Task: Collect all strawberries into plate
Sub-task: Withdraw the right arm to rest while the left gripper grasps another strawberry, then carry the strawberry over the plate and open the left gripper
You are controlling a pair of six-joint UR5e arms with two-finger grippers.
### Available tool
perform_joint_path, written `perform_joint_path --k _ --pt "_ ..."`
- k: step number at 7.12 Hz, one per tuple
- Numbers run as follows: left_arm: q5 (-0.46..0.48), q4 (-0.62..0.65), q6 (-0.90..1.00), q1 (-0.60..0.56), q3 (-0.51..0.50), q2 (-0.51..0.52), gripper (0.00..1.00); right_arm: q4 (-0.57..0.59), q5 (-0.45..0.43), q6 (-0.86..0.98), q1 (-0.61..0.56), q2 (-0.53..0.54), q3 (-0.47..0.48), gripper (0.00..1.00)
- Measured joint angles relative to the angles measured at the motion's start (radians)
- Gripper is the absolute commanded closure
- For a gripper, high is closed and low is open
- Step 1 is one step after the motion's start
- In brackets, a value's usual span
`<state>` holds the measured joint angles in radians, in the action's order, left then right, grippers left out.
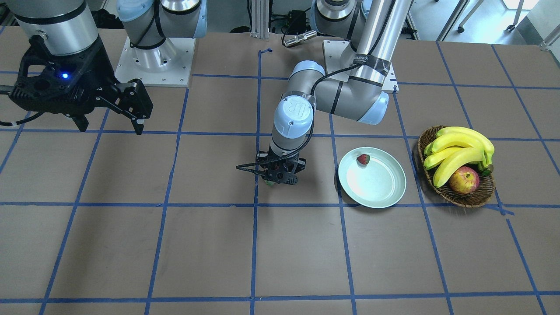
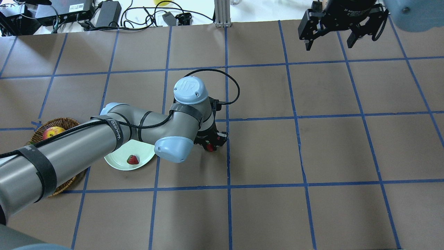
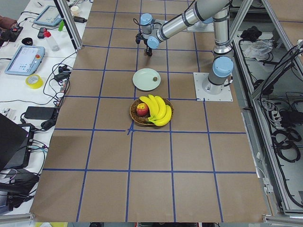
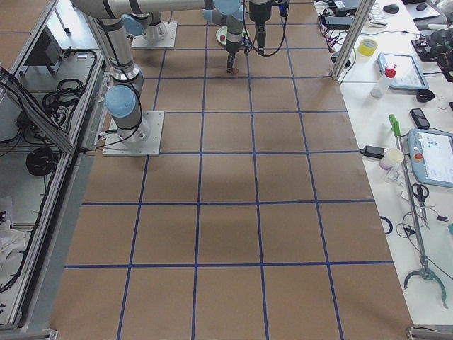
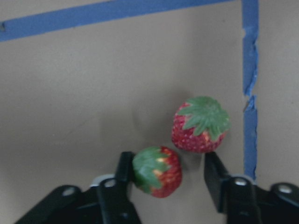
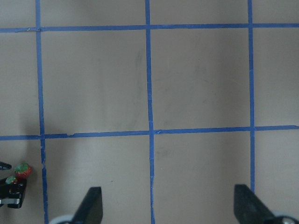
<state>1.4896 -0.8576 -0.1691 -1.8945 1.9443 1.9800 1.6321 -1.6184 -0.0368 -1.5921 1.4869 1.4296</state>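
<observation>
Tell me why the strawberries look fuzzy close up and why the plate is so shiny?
In the left wrist view the black fingers, the strawberry between them and the strawberry beside it all look soft, likely too near the lens. In the front-facing view the glossy plate shows a white glare patch, while the strawberry on it looks sharper.

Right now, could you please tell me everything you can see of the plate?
The plate is a round, shallow, pale mint dish with a raised rim and a glossy look. It sits flat on the brown table, apart from the wicker basket beside it. One strawberry lies inside, near the rim; the rest is bare. Nothing else touches it.
</observation>
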Motion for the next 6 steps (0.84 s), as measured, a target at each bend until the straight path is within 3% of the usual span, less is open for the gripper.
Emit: perform_joint_path --k 3,6 --pt "0.062 -0.045 0.09 0.063 -0.018 -0.081 0.99 0.013 0.053 0.001 -0.003 0.0 0.001 0.0" --pt "0.121 -0.176 0.229 0.297 -0.017 -0.171 0.99 0.018 0.059 0.0 -0.003 0.001 0.002 0.0"
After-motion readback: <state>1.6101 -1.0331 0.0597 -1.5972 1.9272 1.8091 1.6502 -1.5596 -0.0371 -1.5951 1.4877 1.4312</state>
